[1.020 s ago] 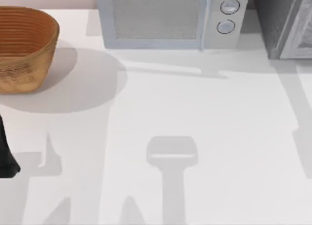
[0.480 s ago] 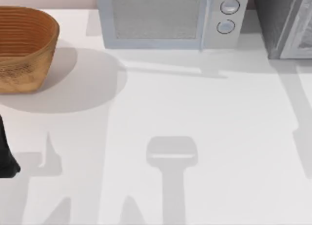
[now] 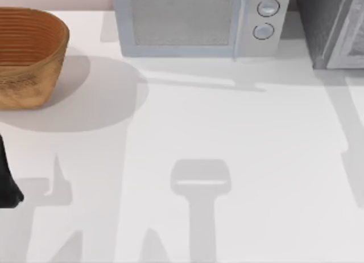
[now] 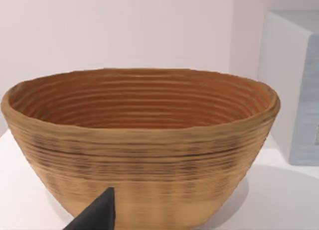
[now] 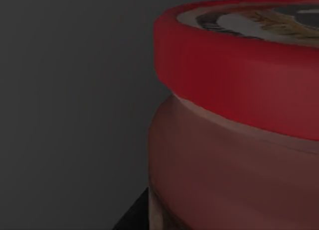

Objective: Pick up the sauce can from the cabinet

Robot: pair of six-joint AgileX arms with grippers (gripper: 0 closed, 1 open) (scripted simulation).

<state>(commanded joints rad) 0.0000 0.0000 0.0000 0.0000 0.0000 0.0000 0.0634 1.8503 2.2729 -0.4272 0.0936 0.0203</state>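
From above, at twelve o'clock on our white surface (image 3: 239, 160) stands a light-grey microwave (image 3: 196, 24), with the woven basket (image 3: 28, 55) at ten o'clock and the grey cabinet (image 3: 327, 27) at two o'clock. Our left arm (image 3: 7, 177) sits parked at nine o'clock. Through our left wrist camera, the basket stands near ahead with one dark fingertip (image 4: 97, 215) of the left tool; whether that tool is released or clenched, we cannot tell. Through our right wrist camera, the sauce can (image 5: 234, 125) stands upright, very close, against a dark wall; we cannot tell the right tool's state either.
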